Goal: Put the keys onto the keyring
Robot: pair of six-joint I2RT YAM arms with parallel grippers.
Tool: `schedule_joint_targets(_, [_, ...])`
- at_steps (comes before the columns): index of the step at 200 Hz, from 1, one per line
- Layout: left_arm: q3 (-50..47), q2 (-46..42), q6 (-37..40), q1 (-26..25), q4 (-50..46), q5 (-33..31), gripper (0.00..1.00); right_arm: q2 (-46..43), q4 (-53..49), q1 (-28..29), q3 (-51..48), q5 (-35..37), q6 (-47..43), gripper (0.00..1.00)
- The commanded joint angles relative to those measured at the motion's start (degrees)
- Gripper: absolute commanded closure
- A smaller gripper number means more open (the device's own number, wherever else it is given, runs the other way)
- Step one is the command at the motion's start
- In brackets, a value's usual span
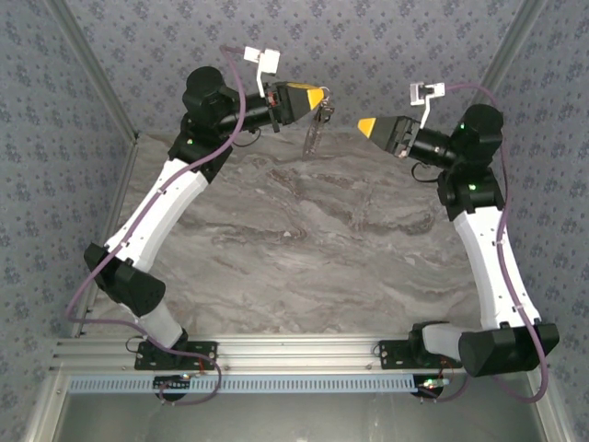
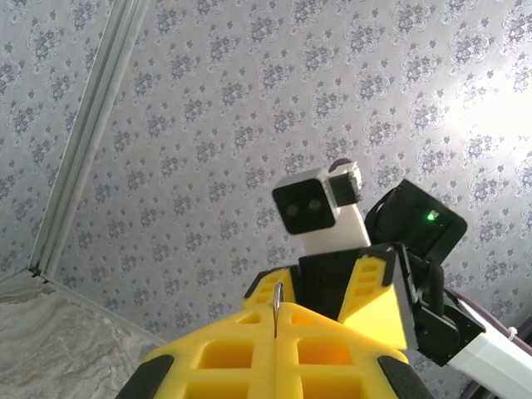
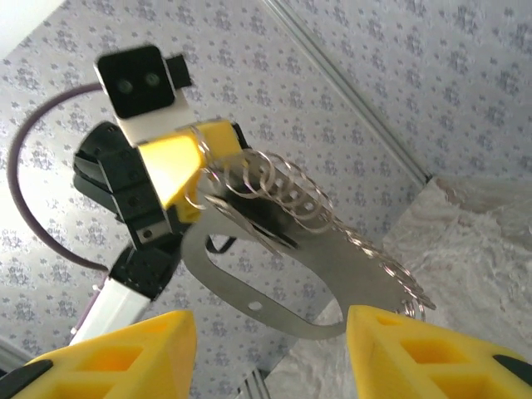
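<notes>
Marble-look table (image 1: 304, 267) and flowered wallpaper (image 1: 368, 37) surround both arms, which reach toward the far wall. Left gripper (image 1: 321, 96) is clamped on the keyring (image 1: 313, 133). Its wrist view shows the yellow fingers (image 2: 324, 382) pressed together, with a thin metal edge pinched in the seam. From that tip the keyring hangs free above the table's far edge, a flat grey oval with small wire rings (image 3: 291, 187) strung along it. Right gripper (image 1: 365, 126) faces it from nearby without touching. Its fingers (image 3: 116, 357) stand apart, and the oval's lower end is seen between them.
</notes>
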Motion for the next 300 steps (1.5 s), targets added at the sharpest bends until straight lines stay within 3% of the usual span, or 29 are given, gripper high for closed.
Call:
schedule_joint_targets(1, [0.3, -2.4, -0.2, -0.2, 3.3, 0.7, 1.00, 1.1, 5.2, 0.9, 3.6, 3.7, 2.9, 0.49])
schedule_joint_targets(92, [-0.4, -2.9, 0.5, -0.9, 2.2, 0.7, 1.00, 8.8, 10.2, 8.4, 10.4, 9.3, 4.4, 0.57])
schedule_joint_targets(178, [-0.5, -2.7, 0.8, -1.0, 2.2, 0.6, 1.00, 10.2, 10.3, 10.2, 11.3, 9.2, 4.1, 0.69])
schedule_joint_targets(237, [0.2, -2.2, 0.8, -1.0, 1.9, 0.9, 1.00, 11.5, 10.2, 11.0, 12.8, 7.7, 3.9, 0.87])
schedule_joint_targets(260, [1.3, -1.6, 0.8, -1.0, 0.9, 1.7, 1.00, 12.1, 10.2, 11.1, 13.5, 6.2, 4.1, 1.00])
schedule_joint_targets(300, [3.0, -1.0, 2.2, -1.1, -2.5, 2.2, 1.00, 11.8, 9.0, 9.3, 13.4, 4.3, 3.9, 1.00])
